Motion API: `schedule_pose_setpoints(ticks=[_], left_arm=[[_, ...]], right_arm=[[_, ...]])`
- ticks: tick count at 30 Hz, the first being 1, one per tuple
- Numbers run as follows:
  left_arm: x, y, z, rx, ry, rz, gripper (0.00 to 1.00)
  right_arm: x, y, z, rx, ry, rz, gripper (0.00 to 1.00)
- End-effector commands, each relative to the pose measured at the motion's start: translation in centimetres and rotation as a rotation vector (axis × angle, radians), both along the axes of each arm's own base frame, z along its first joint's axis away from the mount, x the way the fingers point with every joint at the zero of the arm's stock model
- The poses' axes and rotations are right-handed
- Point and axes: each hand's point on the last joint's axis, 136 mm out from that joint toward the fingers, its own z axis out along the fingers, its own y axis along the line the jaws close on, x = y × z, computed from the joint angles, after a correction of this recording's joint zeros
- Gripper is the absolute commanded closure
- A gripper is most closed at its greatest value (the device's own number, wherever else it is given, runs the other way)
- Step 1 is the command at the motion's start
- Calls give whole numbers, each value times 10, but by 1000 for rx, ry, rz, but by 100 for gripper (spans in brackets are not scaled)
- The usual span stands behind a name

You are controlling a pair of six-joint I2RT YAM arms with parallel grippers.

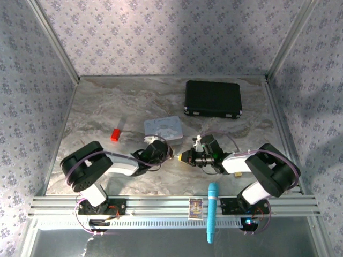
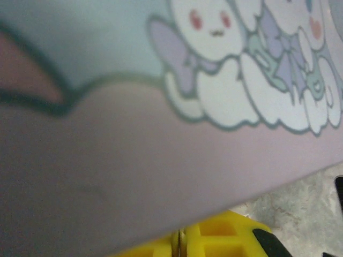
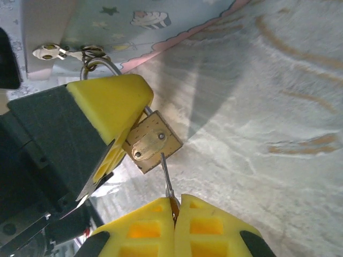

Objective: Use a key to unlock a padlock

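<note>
A: What clutter is on the desk (image 1: 102,101)?
B: Black case (image 1: 213,98) far right, pastel cartoon tin (image 1: 163,128) centre, red block (image 1: 115,134) left of it. Turquoise stick (image 1: 212,211) and small card (image 1: 195,208) on the near rail (image 1: 155,204).

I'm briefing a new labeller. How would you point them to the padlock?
Near the pastel cartoon tin mid-table, the left gripper and right gripper meet tip to tip. Between them sits the padlock: a small brass body with a thin silver shackle, the right gripper's key at its edge, unlike the loose red block.
</note>
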Motion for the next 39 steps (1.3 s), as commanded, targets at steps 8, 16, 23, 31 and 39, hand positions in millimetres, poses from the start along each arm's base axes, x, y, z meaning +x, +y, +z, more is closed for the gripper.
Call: schedule_pose_setpoints(ticks=[8, 16, 23, 31, 39], left_arm=[[0, 7, 14, -223, 56, 120, 96], [2, 8, 14, -286, 65, 144, 97], [2, 10, 15, -293, 66, 145, 99], [4, 14, 13, -306, 87, 160, 100], [4, 8, 16, -352, 89, 149, 100]], right_arm=[[-5, 18, 10, 97, 88, 48, 100], [0, 26, 14, 209, 110, 31, 100], [1, 20, 14, 225, 94, 10, 100], [3, 13, 11, 225, 95, -18, 100], [8, 22, 20, 261, 75, 1, 100]])
